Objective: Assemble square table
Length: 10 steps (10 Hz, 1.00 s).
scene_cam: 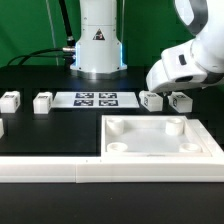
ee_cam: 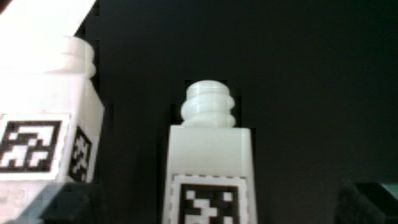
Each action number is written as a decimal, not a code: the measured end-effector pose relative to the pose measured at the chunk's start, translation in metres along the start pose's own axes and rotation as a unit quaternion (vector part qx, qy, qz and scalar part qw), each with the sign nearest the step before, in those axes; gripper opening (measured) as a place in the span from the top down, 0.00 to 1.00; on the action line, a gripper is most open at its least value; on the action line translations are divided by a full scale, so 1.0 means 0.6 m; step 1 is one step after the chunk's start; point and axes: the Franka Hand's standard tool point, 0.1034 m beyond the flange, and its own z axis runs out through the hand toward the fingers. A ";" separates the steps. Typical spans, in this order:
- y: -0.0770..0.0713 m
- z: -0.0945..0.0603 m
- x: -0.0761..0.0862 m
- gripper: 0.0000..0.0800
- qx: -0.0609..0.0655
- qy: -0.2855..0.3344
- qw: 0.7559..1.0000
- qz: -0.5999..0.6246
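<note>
The square table's top [scene_cam: 160, 138], a white slab with a rim and round corner sockets, lies at the front on the exterior view's right. Behind it stand two white tagged legs [scene_cam: 151, 100] [scene_cam: 181, 101], close together. My gripper [scene_cam: 166, 92] hangs just over this pair. In the wrist view one leg [ee_cam: 210, 150], with a ribbed peg end and a tag, lies centred between my dark fingertips [ee_cam: 63, 205]. There are gaps on both sides of it, so the gripper [ee_cam: 214, 205] is open and holds nothing. The other leg [ee_cam: 45, 110] lies right beside it.
Two more legs [scene_cam: 10, 100] [scene_cam: 42, 101] stand at the back on the exterior view's left, a further one [scene_cam: 2, 127] at the left edge. The marker board [scene_cam: 95, 99] lies in the middle. A long white border wall [scene_cam: 100, 170] runs along the front. The robot base [scene_cam: 98, 40] stands behind.
</note>
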 end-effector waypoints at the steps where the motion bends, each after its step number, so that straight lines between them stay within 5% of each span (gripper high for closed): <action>1: 0.000 0.005 0.000 0.19 0.000 0.001 1.000 0.002; 10: -0.007 0.035 0.009 0.19 0.000 0.000 1.000 0.016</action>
